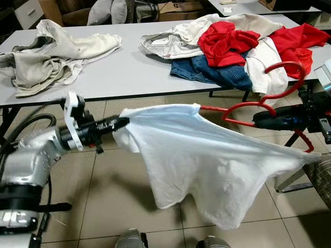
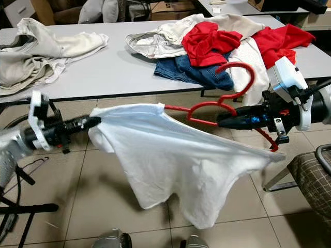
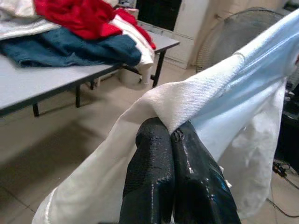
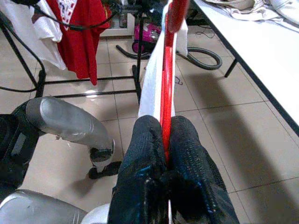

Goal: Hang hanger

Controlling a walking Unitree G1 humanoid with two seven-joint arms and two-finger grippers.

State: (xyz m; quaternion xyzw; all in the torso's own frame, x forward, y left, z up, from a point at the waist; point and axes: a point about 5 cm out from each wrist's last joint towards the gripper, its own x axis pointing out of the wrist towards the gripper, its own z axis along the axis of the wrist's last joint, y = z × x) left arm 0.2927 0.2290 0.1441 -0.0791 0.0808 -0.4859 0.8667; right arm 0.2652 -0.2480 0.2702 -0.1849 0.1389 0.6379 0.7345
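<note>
A white T-shirt (image 1: 207, 160) hangs stretched in the air between my two arms, above the tiled floor. My left gripper (image 1: 123, 123) is shut on the shirt's left shoulder edge; in the left wrist view its fingers (image 3: 161, 154) pinch the white fabric (image 3: 210, 102). A red hanger (image 1: 258, 106) sticks out of the shirt's neck, its hook curling up toward the table edge. My right gripper (image 2: 221, 121) is shut on the hanger's red bar (image 4: 166, 93), seen edge-on in the right wrist view. The hanger's left arm is hidden inside the shirt.
A grey table (image 1: 129, 72) stands behind, with beige clothes (image 1: 46, 54) at its left and a heap of red, blue and white clothes (image 1: 232, 46) at its right. A checked chair seat (image 2: 313, 181) is at my right. A rack with red and white garments (image 4: 77, 32) stands nearby.
</note>
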